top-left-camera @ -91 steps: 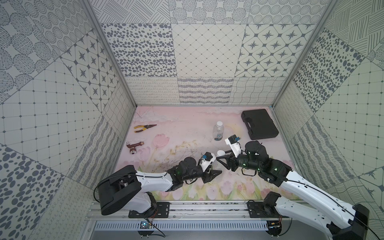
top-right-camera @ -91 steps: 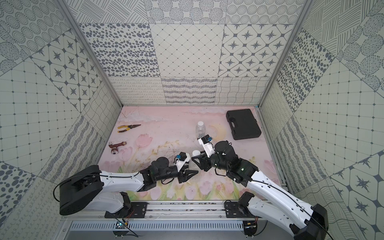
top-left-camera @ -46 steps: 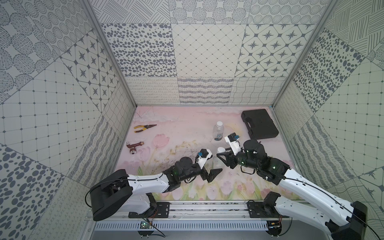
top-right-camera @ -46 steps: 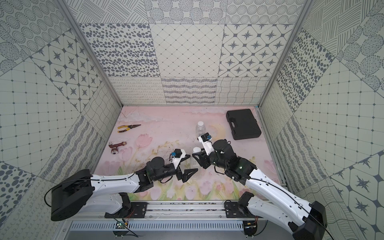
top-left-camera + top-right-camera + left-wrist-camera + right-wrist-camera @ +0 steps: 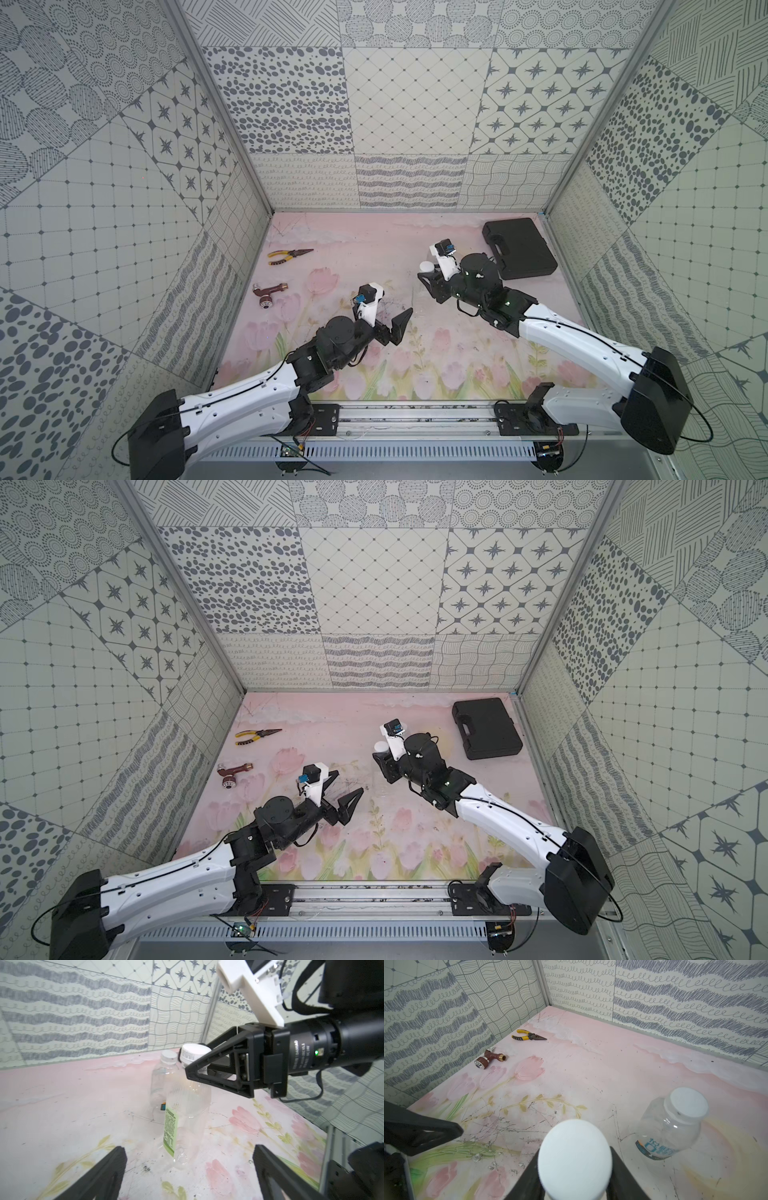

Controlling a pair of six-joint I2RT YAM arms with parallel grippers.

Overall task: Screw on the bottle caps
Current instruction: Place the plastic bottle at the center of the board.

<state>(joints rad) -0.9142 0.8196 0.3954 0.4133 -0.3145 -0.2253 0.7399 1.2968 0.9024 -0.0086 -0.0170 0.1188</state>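
My right gripper [image 5: 195,1057] is shut on the neck of the taller bottle [image 5: 187,1109], just under its white cap [image 5: 195,1049]. This clear bottle with a green label leans, its base held clear of the mat. The same cap [image 5: 574,1159] fills the gap between the right fingers. Behind stands the shorter bottle [image 5: 668,1130] with a blue-white label and a white cap [image 5: 686,1103] on top. My left gripper [image 5: 189,1148] is open and empty, short of the taller bottle's base. In both top views the left gripper [image 5: 390,311] sits in front and left of the right gripper [image 5: 428,277].
Yellow-handled pliers [image 5: 289,255] and a brown metal nozzle [image 5: 268,293] lie at the left of the mat. A black case [image 5: 519,249] lies at the back right. Patterned walls close in three sides.
My left gripper has opened, let go of the taller bottle and moved up and to the left. The right gripper has carried the capped bottle farther toward the back.
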